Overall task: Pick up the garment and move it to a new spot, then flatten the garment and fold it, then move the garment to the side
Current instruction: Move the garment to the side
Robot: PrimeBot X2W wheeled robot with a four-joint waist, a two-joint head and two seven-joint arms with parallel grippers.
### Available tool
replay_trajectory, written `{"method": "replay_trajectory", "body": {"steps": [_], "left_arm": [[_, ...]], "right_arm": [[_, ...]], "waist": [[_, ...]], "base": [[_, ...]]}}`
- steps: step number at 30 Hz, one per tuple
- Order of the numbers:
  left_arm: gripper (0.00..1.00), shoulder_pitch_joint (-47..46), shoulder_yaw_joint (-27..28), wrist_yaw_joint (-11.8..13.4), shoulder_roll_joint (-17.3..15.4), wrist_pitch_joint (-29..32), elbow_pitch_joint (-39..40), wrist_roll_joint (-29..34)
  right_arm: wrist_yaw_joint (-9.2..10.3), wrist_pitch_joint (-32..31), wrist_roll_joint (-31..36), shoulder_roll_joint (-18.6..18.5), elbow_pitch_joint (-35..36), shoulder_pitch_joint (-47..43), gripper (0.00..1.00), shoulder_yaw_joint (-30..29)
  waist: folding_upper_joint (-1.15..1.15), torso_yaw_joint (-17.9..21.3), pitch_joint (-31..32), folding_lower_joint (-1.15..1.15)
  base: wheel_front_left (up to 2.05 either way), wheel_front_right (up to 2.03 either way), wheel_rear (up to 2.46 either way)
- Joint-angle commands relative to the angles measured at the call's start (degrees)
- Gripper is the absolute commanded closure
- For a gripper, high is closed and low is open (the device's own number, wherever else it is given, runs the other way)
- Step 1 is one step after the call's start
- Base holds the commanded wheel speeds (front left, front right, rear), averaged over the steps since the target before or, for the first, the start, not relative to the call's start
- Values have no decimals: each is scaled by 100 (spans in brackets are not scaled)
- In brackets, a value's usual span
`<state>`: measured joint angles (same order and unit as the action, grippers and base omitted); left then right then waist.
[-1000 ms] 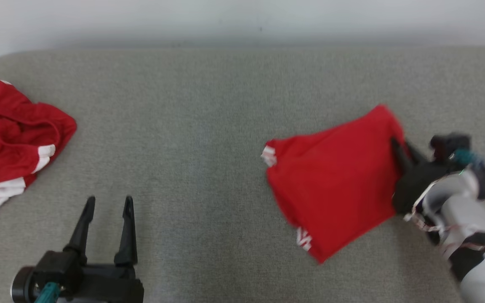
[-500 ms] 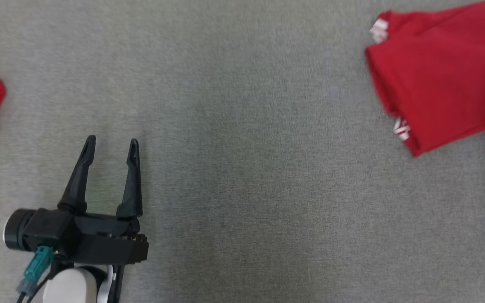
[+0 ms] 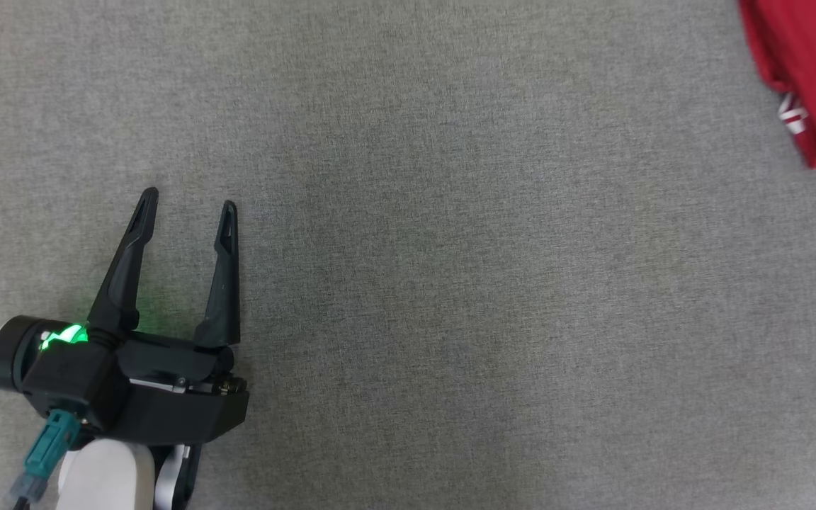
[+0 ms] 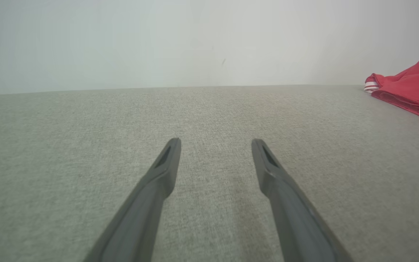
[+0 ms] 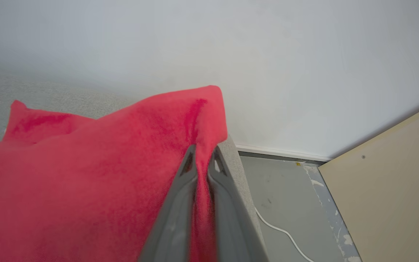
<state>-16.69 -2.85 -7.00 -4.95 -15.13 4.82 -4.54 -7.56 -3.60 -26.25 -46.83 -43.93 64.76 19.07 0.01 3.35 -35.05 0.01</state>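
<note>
The folded red garment [image 3: 808, 64] with white trim lies at the top right corner of the head view on the grey surface. The left wrist view has it at the far right [image 4: 413, 91]. In the right wrist view my right gripper [image 5: 202, 154] is shut on the garment [image 5: 86, 182], pinching a fold of its edge near the surface's right end. My left gripper [image 3: 188, 200] stands open at the lower left over bare grey fabric, far from the garment, and its own view shows the gripper [image 4: 215, 143] with nothing between the fingers.
The grey padded surface [image 3: 450, 283] stretches wide around my left gripper. The right wrist view shows the surface's right edge [image 5: 236, 160], a grey floor [image 5: 286, 203] below with a white cable [image 5: 282, 231], a white wall and a beige panel [image 5: 395, 189].
The head camera has tilted down, the garment is now at the top right corner and the other red pile left the picture. My right gripper keeps its hold on the garment.
</note>
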Motion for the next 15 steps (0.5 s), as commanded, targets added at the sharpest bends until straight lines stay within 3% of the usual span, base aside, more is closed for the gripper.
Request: {"method": "replay_trajectory", "body": {"steps": [1,9,11,12,15], "left_arm": [[0,4,-1,4,-30,1,37,52],[0,72,38,-2,-11,1,205,39],[0,67,38,-3,1,1,188,46],[0,58,35,-4,6,1,167,49],[0,41,59,0,27,1,109,6]], "right_arm": [[12,-13,22,-73,-10,90,100,-18],[12,-68,173,-219,-262,313,100,-25],[12,-25,226,-204,-342,345,17,-17],[12,6,261,-195,-385,365,0,-16],[12,137,386,-151,-510,397,0,-38]], "waist": [[-1,7,-49,-1],[-1,-45,-165,-1],[-1,-48,-176,-1],[-1,-51,-171,-1],[-1,-66,-103,-1]], "base": [[0,0,0],[0,0,0],[0,0,0],[0,0,0],[0,0,0]]}}
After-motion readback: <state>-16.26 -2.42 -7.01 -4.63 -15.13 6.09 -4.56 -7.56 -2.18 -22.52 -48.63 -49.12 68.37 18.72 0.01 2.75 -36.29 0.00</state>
